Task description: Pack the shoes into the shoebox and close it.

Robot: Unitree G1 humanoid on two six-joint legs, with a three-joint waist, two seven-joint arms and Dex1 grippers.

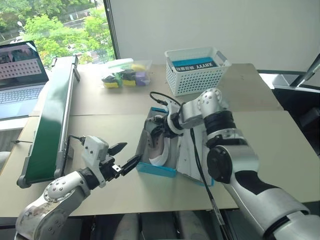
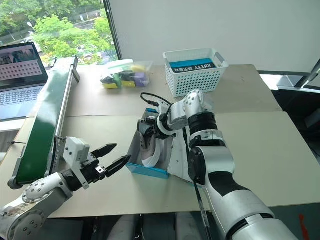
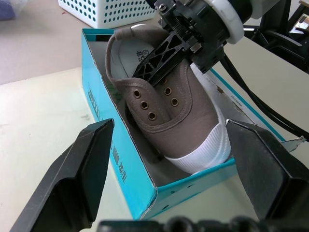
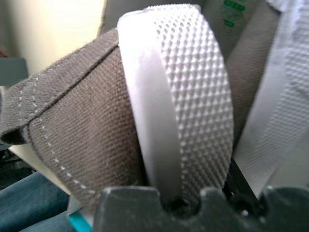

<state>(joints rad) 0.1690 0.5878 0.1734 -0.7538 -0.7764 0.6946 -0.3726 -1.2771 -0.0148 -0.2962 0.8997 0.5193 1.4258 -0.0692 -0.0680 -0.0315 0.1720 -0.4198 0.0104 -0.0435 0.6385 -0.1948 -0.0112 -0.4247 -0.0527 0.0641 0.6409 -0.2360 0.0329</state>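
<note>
We see the shoebox [image 1: 159,169] lying open on the worktop [image 1: 260,150], near its front edge, with the blue wall facing us and the lid [image 1: 192,160] folded out flat on the right side. A grey shoe [image 3: 169,104] sits inside the box, tilted, with its white toe cap low against the near wall and its heel raised toward the far end. The eyelets carry no laces that we can make out.

The right claw [image 1: 159,126] reaches down into the box from above. Its fingers are clenched on the shoe at the tongue and eyelet area, as the left wrist view shows. In the right wrist view, grey fabric and a white dimpled sole press close against the claw; we cannot tell whether a second shoe lies under the first.

The left claw [image 1: 124,156] hovers beside the near left corner of the box, pointing toward it. It is released: the two fingers [image 3: 72,179] stand wide apart and grasp nothing. It does not touch the box.

Behind the box, a white basket [image 1: 196,70] stands on the worktop, apart from the box. A clear container [image 1: 125,74] with coloured items lies to its left. A green conveyor [image 1: 50,120] runs along the left side, and a laptop [image 1: 20,75] stands beyond it.
</note>
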